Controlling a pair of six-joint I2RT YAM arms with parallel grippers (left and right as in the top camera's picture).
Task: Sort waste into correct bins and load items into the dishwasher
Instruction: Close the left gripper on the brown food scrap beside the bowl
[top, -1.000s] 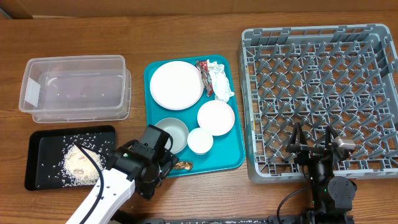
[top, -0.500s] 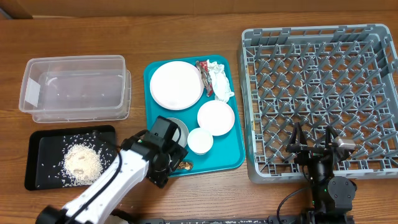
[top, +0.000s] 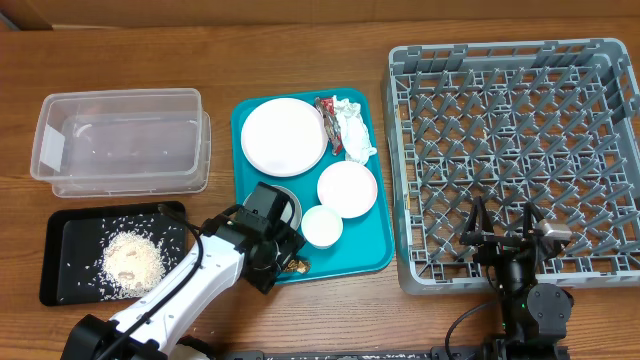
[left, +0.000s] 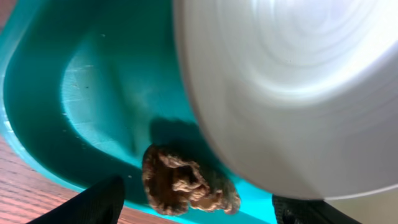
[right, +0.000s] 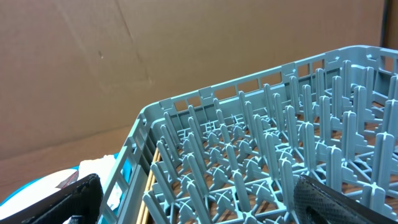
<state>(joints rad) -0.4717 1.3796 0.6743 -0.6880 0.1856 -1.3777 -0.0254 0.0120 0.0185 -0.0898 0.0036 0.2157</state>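
A brown food scrap lies at the front edge of the teal tray. My left gripper is open right over it. In the left wrist view the scrap sits between the two fingertips, untouched, beside a grey bowl. The tray also holds a white plate, a white bowl, a small white bowl, crumpled wrappers and the grey bowl mostly hidden under my left wrist. My right gripper is open and empty at the front edge of the grey dishwasher rack.
A clear plastic container stands at the back left. A black tray with a heap of rice lies at the front left. The rack's pegs fill the lower right of the right wrist view.
My left arm has moved slightly right and down at the teal tray's front edge, covering the grey bowl and bracketing the brown scrap. The right arm has not moved.
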